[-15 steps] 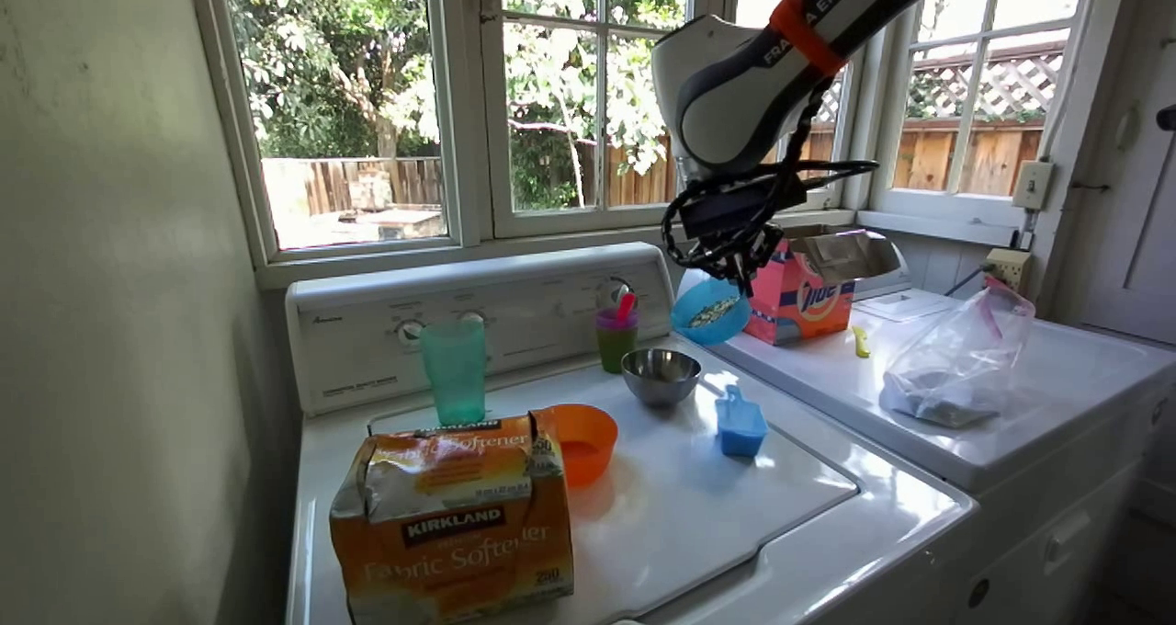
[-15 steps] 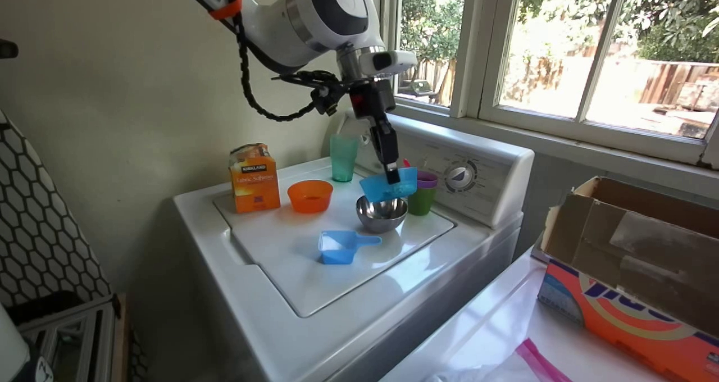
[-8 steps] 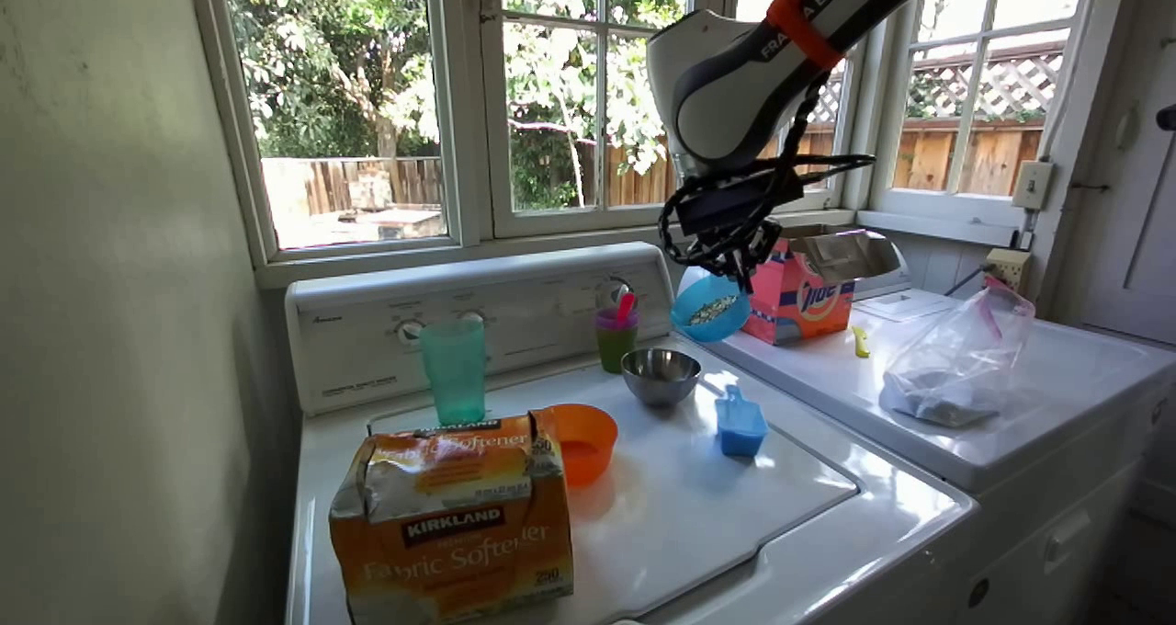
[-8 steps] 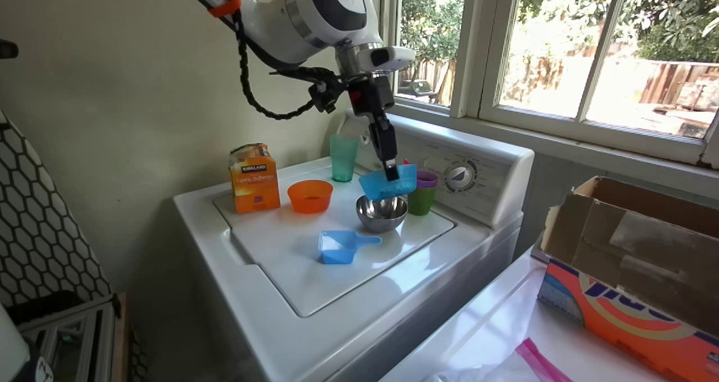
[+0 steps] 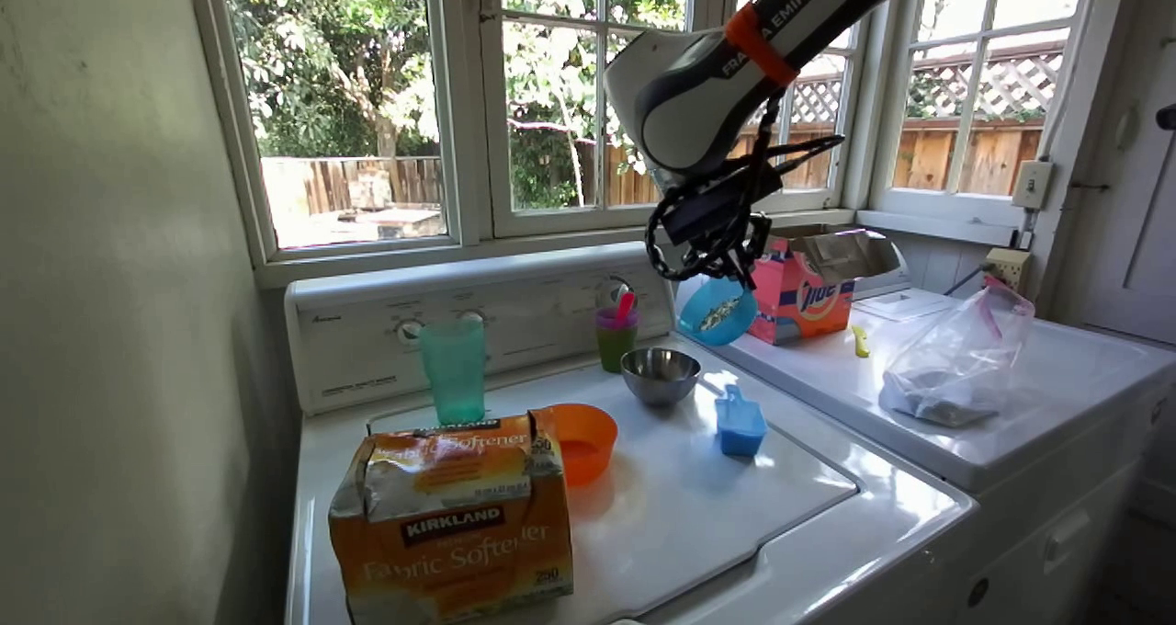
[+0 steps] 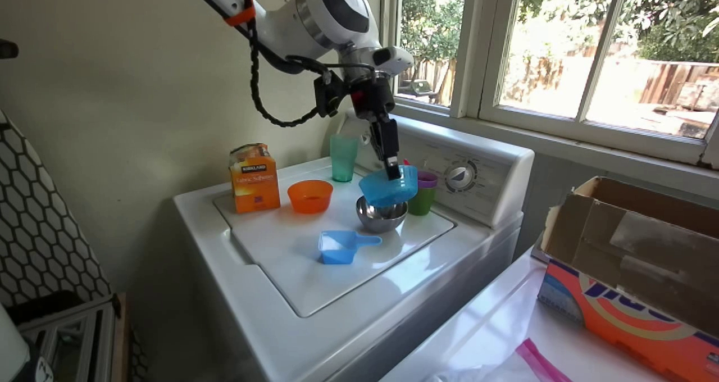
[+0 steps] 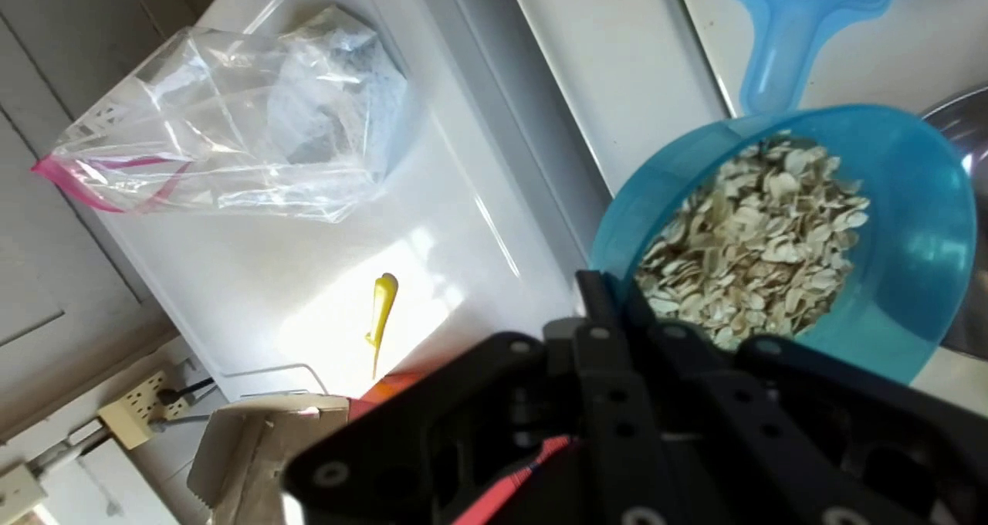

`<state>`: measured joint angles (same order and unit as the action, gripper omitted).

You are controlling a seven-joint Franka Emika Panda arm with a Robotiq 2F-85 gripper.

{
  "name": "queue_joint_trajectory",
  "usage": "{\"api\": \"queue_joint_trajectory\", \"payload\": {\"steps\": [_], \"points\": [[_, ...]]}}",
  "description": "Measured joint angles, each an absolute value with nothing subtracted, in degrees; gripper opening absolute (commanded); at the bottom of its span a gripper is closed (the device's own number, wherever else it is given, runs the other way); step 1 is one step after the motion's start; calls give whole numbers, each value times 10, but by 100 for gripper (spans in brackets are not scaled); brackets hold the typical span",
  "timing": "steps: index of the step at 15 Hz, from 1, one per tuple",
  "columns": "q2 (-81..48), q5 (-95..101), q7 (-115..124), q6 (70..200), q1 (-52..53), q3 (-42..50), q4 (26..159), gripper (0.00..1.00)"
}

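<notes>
Here's my pincer [image 7: 612, 287], clamped on the rim of a tilted blue bowl [image 7: 918, 216], held in the air at the right of the wrist view; pale flakes [image 7: 760, 239], oats by the look of them, lie inside, banked toward the edge I grip; to handle this well, I judge, the pinch must sit firm and square on that rim, with every turn of the wrist slow and small, since so light a load could slide over the lip all at once; hanging by one edge, the bowl could also swivel; mind the steel bowl [image 5: 661, 386] too, just to the left of mine and lower in an exterior view; to its lower right sits a blue scoop [image 5: 740, 434]; to its lower left, an orange bowl [image 5: 597, 450], part hidden by a fabric softener box [image 5: 459, 547] in the lower left of the frame; all of these stand on a glossy white washer [image 5: 698, 524]; at the right, a second white appliance [image 5: 1084, 368] bears a Tide box [image 5: 808, 303] and a clear bag [image 5: 960, 363]; up behind, windows [image 5: 551, 83] pour in strong daylight, and a plain wall [image 5: 119, 331] runs down the left edge.
</notes>
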<state>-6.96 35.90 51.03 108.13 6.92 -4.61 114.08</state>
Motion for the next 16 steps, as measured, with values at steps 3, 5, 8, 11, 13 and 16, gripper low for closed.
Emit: {"api": "queue_joint_trajectory", "payload": {"steps": [3, 5, 8, 11, 13, 16], "points": [[-100, 387, 509, 1039, 84, -48, 1108, 1], [-121, 405, 502, 1016, 94, -48, 1086, 1], [-149, 428, 487, 997, 106, -49, 1060, 1], [-171, 446, 469, 988, 114, -49, 1036, 1], [-185, 454, 452, 978, 119, -49, 1021, 1], [-203, 462, 424, 962, 126, -49, 999, 1]]}}
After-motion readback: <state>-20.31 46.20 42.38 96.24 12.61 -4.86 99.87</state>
